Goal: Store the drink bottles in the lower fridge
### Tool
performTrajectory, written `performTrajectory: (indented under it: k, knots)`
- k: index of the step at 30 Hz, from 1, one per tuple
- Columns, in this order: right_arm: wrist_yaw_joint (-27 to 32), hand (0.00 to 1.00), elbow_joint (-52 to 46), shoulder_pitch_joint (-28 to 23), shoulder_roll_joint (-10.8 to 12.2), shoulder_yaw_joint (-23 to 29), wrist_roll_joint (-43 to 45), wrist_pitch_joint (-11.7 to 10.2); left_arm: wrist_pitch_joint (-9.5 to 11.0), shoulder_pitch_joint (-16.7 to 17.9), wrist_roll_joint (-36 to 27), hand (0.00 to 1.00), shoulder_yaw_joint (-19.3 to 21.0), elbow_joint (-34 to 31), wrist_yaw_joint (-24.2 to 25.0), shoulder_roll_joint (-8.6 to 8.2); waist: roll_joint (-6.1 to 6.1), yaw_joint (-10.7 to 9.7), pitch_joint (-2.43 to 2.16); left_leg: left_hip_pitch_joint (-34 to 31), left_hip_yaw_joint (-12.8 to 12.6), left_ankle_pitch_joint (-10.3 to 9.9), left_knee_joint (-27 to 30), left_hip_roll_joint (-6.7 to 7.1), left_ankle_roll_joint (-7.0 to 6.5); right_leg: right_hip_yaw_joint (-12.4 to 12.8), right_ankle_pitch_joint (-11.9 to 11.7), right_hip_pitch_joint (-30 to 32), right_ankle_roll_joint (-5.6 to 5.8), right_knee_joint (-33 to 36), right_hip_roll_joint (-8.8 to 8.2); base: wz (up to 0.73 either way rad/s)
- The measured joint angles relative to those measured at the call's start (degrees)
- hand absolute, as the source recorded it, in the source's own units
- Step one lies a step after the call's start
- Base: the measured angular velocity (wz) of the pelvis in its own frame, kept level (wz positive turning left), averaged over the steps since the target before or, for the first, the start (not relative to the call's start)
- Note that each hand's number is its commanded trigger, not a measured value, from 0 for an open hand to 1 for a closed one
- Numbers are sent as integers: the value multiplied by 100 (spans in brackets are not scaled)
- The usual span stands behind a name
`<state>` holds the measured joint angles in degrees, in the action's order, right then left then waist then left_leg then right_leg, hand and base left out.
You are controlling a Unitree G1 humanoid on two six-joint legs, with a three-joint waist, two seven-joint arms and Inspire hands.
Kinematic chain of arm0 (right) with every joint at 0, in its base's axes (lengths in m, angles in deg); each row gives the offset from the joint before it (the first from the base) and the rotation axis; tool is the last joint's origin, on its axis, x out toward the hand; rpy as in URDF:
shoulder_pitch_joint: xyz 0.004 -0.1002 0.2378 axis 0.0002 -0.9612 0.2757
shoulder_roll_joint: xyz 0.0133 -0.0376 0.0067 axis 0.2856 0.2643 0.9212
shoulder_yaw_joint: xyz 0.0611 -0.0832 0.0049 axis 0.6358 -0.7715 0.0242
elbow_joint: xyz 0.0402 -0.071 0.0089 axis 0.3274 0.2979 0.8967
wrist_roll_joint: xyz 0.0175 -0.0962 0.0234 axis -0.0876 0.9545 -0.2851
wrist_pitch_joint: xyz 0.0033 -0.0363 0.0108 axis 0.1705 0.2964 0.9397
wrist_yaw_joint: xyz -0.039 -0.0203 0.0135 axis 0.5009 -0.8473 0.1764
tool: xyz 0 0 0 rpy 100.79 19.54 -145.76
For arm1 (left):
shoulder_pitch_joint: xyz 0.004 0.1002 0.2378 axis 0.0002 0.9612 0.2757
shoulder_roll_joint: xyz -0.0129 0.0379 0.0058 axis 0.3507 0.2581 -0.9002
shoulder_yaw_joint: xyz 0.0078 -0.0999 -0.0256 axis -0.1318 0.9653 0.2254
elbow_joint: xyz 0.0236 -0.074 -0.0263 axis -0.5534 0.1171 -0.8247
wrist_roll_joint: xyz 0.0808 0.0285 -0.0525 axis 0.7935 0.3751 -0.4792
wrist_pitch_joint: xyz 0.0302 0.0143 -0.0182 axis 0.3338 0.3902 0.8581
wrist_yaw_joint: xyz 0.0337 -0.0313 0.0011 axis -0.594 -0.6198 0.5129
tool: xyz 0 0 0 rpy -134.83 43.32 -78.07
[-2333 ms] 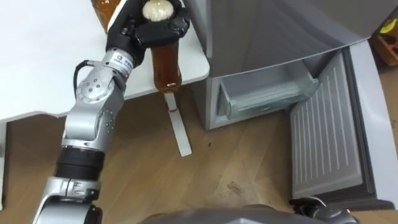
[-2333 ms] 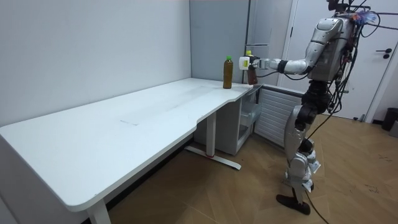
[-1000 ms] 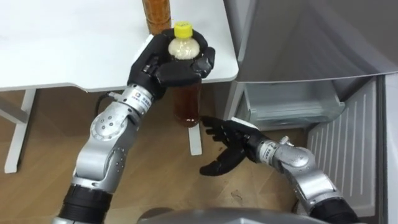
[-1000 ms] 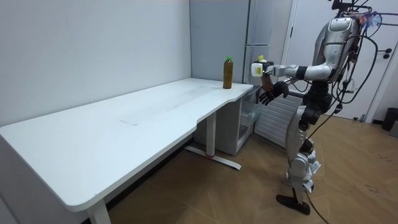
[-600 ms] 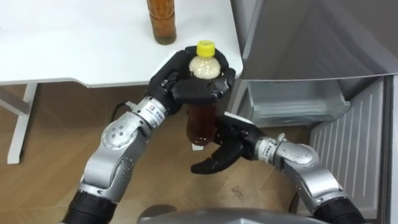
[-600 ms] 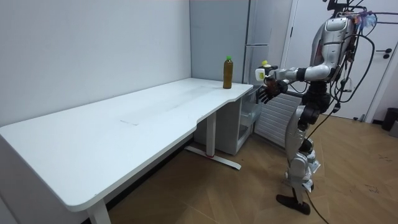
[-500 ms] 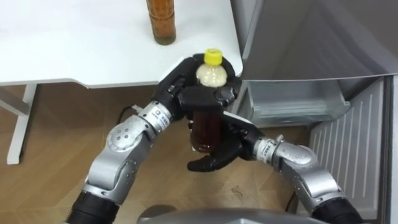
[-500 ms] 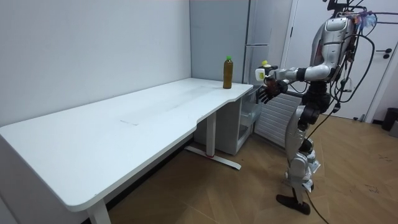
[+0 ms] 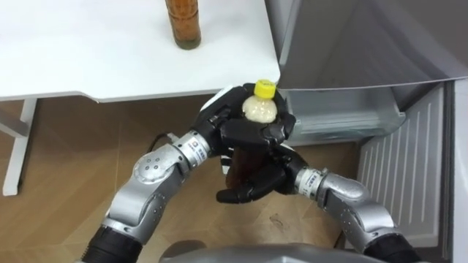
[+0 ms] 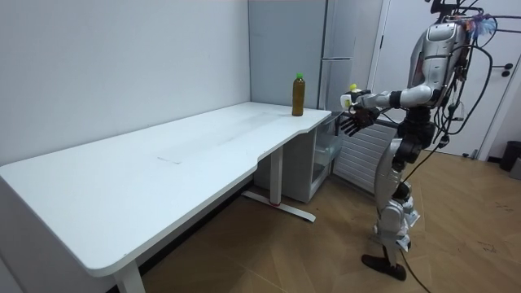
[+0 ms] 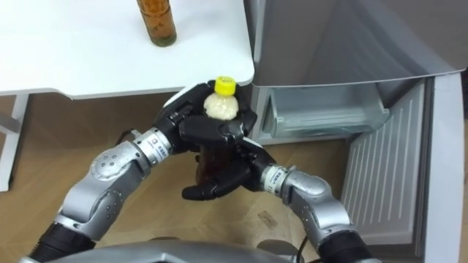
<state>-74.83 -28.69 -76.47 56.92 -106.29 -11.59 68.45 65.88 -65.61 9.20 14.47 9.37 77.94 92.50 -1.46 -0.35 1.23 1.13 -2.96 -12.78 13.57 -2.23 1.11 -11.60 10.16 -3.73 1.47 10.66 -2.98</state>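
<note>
1. Two large bodies are hemming in the work: the white table (image 9: 110, 58) is lying to the robot's left and the grey fridge (image 9: 351, 36) is standing to its right. The robot is standing at the table's end, before both.
2. The fridge's lower door (image 9: 398, 169) is hanging open to the right, and a clear drawer (image 9: 344, 117) is showing inside the lower compartment. That opening is sitting low, so the way in is looking narrow between the table's corner and the open door.
3. The wooden floor (image 9: 58, 168) in front is offering free room for stepping and lowering.
4. The held bottle (image 9: 257, 108) is hanging upright in the air over the floor, just off the table's corner and near the open compartment. It is looking full of dark drink, so I am judging it fairly heavy, stiff enough for a firm hold, and smooth enough to slip. The wide body is seeming the safest place for taking it.
5. A second bottle (image 9: 183, 22) is standing on the table, well apart.
6. The left hand (image 9: 252, 131) is clenching round the held bottle's shoulder from above.
7. The right hand (image 9: 256, 183) is cupping under the bottle's lower part with fingers loosely spread, not clamping as far as I am seeing.
8. The yellow cap (image 9: 264, 89) is poking up above the left hand's fingers.
</note>
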Motion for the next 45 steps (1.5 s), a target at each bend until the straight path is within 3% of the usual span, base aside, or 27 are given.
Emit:
performTrajectory:
  k: [15, 16, 17, 18, 19, 27, 33, 45]
  knots:
    - [-122, 100, -9, 0, -153, -234, -162, -11, -49, 26, -81, 100, 6, 1, -11, 68, 56, -8, -29, -2, -32, 0, -4, -1, 0, 42, -1, 62, -1, 15, 1, -1]
    - [-121, 100, -11, 0, -169, -268, -163, -45, -50, 57, -198, 87, 30, 1, -43, 65, 73, -27, -39, -2, -32, 0, -5, -1, 0, 42, -1, 63, -1, 16, 1, 0]
    - [-120, 100, -11, 0, -168, -277, -164, -49, -49, 89, -288, 64, 44, 1, -77, 61, 94, -64, -53, -1, -32, 0, -5, -2, 0, 40, -1, 63, -1, 20, 1, 0]
    - [-121, 100, -11, 0, -168, -278, -165, -49, -49, 93, -311, 51, 42, 1, -88, 62, 104, -75, -59, -1, -32, 0, -5, -2, 0, 40, -1, 63, -1, 21, 1, 0]
    - [-121, 100, -11, 0, -168, -282, -165, -49, -49, 95, -324, 0, 32, 1, -112, 64, 124, -93, -69, 0, -32, 0, -4, -2, 0, 40, -1, 63, -1, 24, 1, 0]
    - [-133, 100, -10, 0, -209, -342, -230, -35, -34, 93, -359, 0, -1, 1, -133, 122, 138, -114, -68, 14, -32, 1, 3, -3, 0, 41, 0, 64, -1, 71, -3, 0]
    - [-134, 100, -10, 0, -196, -382, -410, -32, 34, 88, -388, 0, 2, 0, -180, 122, 116, -109, 0, -16, -36, 0, 3, -4, 0, 43, 1, 84, 1, 96, -6, 0]
    - [-169, 100, -8, 16, -207, -369, -438, -109, 112, 75, -375, 0, 50, -138, -208, 169, 124, -128, -5, -38, -1, 1, 4, -4, 0, 59, 1, 127, 1, 87, 2, 0]
